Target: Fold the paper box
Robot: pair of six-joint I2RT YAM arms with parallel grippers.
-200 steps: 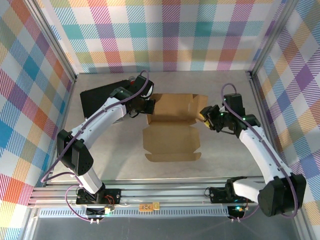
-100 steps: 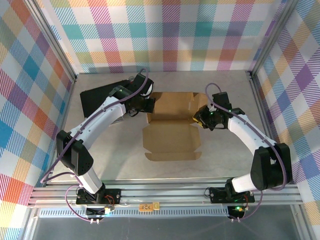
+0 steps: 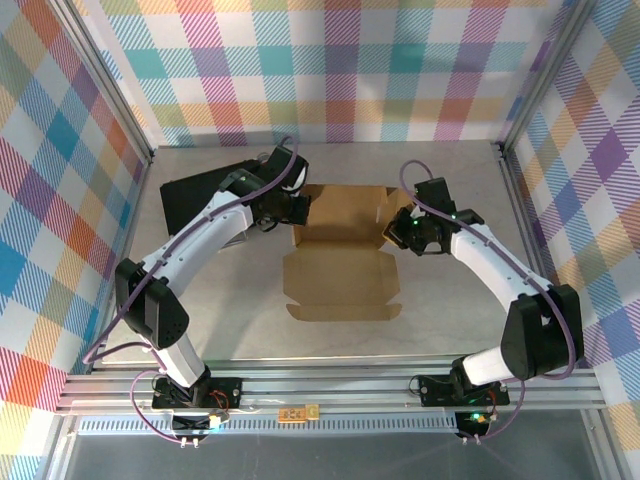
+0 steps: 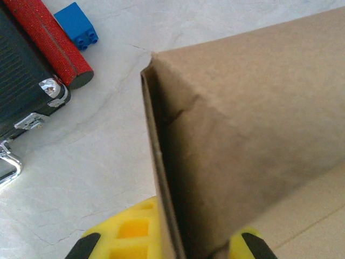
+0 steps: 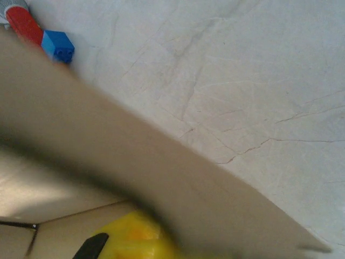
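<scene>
The brown paper box (image 3: 343,250) lies partly formed mid-table, with its back section raised and a flat panel toward the front. My left gripper (image 3: 297,212) is at the box's back left corner. In the left wrist view that upright cardboard wall (image 4: 242,118) stands between the yellow fingers (image 4: 124,232), and the gripper (image 4: 183,245) is shut on it. My right gripper (image 3: 400,232) is against the box's right side. In the right wrist view a blurred cardboard flap (image 5: 135,145) crosses the frame above one yellow finger (image 5: 135,237) and hides the other.
A black case (image 3: 200,195) lies at the back left, its metal latch (image 4: 51,89) near the box corner. A red roll (image 4: 54,43) and a small blue block (image 4: 78,24) lie beside it. Checkered walls and metal posts enclose the table.
My right arm has moved slightly left and down, and its gripper has closed on the box's right flap. The left gripper has stayed on the back left corner.
</scene>
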